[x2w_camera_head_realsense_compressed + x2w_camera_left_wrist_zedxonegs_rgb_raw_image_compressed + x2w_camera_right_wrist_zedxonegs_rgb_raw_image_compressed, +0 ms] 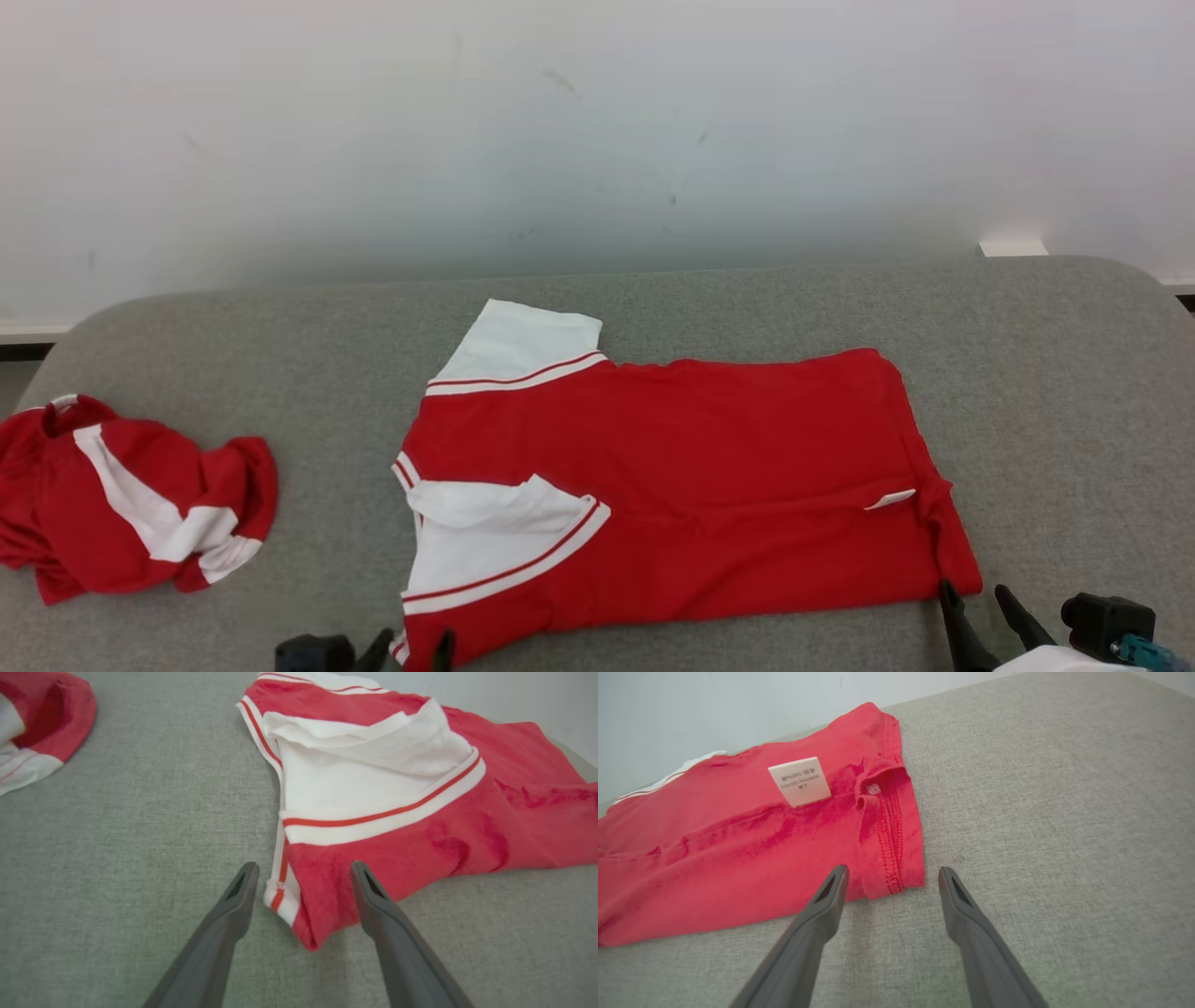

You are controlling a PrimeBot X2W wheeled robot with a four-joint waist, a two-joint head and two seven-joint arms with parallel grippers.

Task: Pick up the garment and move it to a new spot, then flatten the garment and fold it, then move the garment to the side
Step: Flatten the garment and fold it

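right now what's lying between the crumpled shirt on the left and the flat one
Only bare grey cushion between the crumpled shirt and flat shirt, in the head view.

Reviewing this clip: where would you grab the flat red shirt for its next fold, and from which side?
Likely its two near corners, coming from the robot's edge: the shirt lies flat lengthwise, and the left gripper and right gripper each sit open astride one corner.

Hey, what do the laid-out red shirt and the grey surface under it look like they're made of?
Shirt: soft matte knit, probably cotton; it creases, with stitched hems and a sewn tag. Surface: matte grey woven upholstery cloth, going by its visible weave and rounded, padded-looking corners.
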